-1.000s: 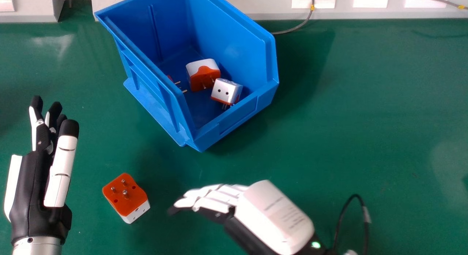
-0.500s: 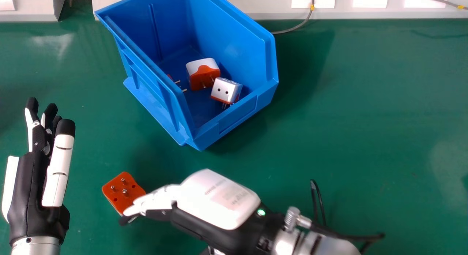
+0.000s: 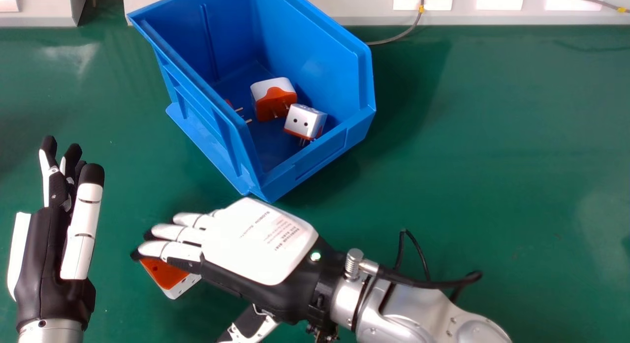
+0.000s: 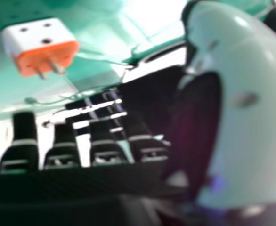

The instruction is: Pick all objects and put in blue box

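Green tabletop (image 3: 492, 185), backed by a pale wall strip (image 3: 364, 8) with sockets and a grey cable (image 3: 403, 34).

Item: blue box (image 3: 320, 158), set down near the back of the work area. Contents in sight: 1 orange-and-white adapter (image 3: 273, 101); 1 silver-white adapter (image 3: 305, 121) with an orange base; metal prongs (image 3: 239, 109) of 1 more piece, mostly hidden by the side wall.

Item: loose adapter (image 3: 166, 274), quantity 1, orange face with white sides, on the tabletop outside the box, nearer the robot. Partly covered in the head view; its prongs show in the right hand view.

Item: right hand (image 3: 256, 239), fingers extended over the loose adapter, thumb spread well away from them. Holding nothing.

Item: left hand (image 3: 82, 230), at the left of the head view, fingers extended, nothing held.

Stage: approach for a grasp, by all appearances, on the only adapter seen outside the box. Next move calls for settling the palm round the body, then curling fingers and thumb against opposite sides before lifting. A pinch on the prongs alone would probably slip or turn the piece. Thereafter: raise it above the box rim, carry it over the opening, release.
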Action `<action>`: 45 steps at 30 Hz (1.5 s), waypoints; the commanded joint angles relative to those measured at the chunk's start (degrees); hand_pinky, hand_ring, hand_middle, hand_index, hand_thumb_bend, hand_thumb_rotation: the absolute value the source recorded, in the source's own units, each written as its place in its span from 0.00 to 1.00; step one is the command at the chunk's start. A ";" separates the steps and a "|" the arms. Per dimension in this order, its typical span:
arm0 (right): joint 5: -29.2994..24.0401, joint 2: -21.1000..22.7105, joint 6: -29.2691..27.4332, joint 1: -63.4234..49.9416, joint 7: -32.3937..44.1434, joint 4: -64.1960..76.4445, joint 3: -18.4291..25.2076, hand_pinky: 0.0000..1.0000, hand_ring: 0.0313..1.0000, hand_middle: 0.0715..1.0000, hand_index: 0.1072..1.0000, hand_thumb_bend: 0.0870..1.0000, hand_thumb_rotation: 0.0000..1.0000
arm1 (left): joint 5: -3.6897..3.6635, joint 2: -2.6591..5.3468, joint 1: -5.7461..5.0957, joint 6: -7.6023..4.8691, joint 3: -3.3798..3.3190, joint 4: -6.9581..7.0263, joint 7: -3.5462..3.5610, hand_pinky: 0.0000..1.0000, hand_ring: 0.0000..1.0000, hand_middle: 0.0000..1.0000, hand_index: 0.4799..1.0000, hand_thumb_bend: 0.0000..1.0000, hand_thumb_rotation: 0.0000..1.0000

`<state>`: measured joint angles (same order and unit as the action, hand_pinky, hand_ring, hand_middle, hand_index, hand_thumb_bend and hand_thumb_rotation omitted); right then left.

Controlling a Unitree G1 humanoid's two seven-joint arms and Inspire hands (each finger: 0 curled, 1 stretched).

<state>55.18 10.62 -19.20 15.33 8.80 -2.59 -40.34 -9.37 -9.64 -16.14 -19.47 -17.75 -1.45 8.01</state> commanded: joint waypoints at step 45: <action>1.32 -13.65 7.05 25.70 0.93 -33.98 -6.98 1.00 1.00 1.00 1.00 0.31 0.26 | 1.95 1.13 2.59 1.26 2.02 2.33 -3.31 1.00 1.00 1.00 1.00 0.62 0.87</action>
<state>56.68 -1.56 -12.40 38.67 11.24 -36.57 -47.26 -7.85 -8.45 -13.89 -17.16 -15.90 -0.18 4.76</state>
